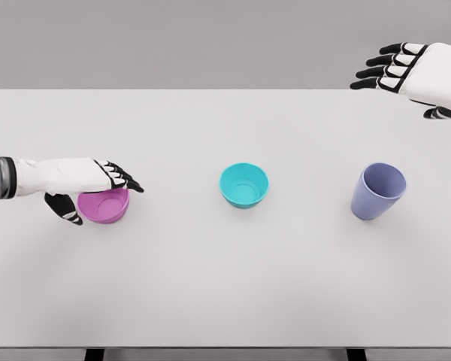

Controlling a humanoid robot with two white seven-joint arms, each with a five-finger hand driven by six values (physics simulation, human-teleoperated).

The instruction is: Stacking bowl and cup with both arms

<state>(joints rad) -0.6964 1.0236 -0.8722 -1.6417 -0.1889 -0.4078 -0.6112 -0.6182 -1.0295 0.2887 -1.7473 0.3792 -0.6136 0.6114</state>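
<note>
Left hand (98,184) spread over the pink bowl (105,207) at table's left, not gripping. Teal bowl (244,185) centre, lilac cup (377,192) right: light, stiff, smooth; take by rim. Right hand (406,68) far right, raised, fingers loose, empty.

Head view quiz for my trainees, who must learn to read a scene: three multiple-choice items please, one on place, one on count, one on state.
1. Where is the teal bowl?
A. between the other two vessels
B. far left
C. far right

2. How many vessels stand on the table?
A. two
B. three
C. four

3. The right robot hand is
A. gripping the purple cup
B. open, holding nothing
C. inside a bowl

Key: 1 A, pink bowl left, cup right; 2 B, two bowls, one cup; 3 B, fingers extended, far from the cup.
</note>
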